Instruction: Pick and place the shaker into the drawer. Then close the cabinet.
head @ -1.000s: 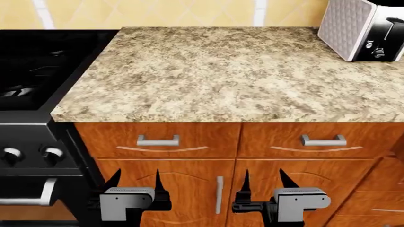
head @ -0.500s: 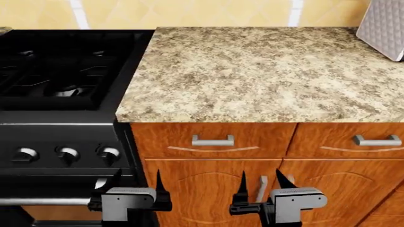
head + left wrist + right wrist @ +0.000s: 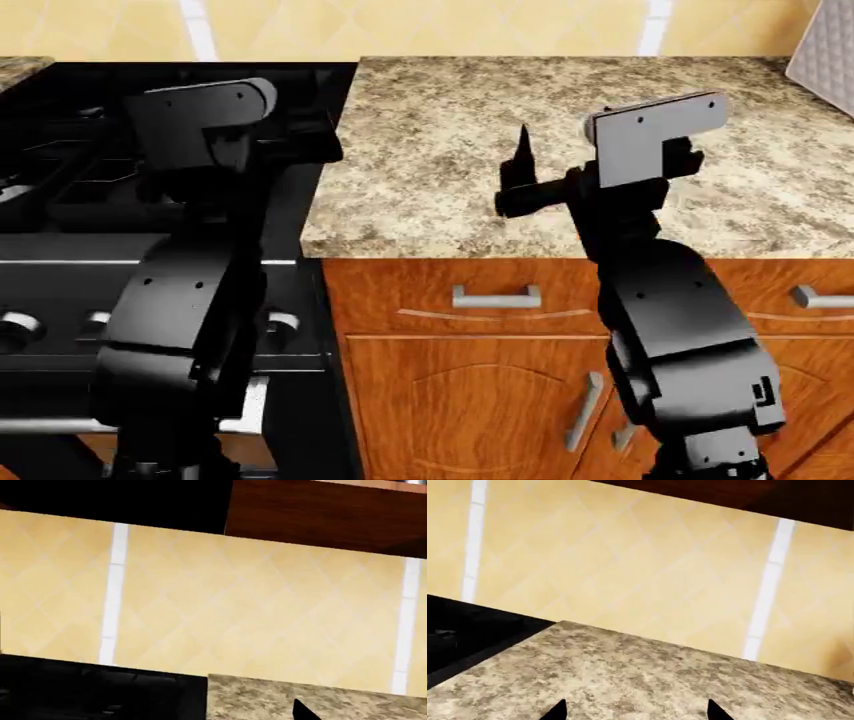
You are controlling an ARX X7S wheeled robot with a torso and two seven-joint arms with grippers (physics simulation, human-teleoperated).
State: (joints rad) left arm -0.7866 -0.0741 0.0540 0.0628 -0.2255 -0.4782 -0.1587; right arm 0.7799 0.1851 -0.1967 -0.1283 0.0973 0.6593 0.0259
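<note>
Arms raised | right gripper (image 3: 554, 180) over countertop (image 3: 441, 140), jaws wide | left gripper (image 3: 287, 145) jaws: cannot tell

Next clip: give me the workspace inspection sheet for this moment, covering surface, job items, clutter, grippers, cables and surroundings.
Surface: speckled granite countertop, bare where visible.
Job's things: shaker not seen in any view; cabinet under the counter, its visible drawer front flush, silver bar handle on it.
Clutter: corner of a quilted white appliance at the counter's far right edge.
Grippers: right gripper raised over the counter, fingers apart, empty; left gripper's opening cannot be told, only one fingertip shows.
Cables: nothing seen.
Surroundings: black stove to the left, yellow tiled wall behind.
</note>
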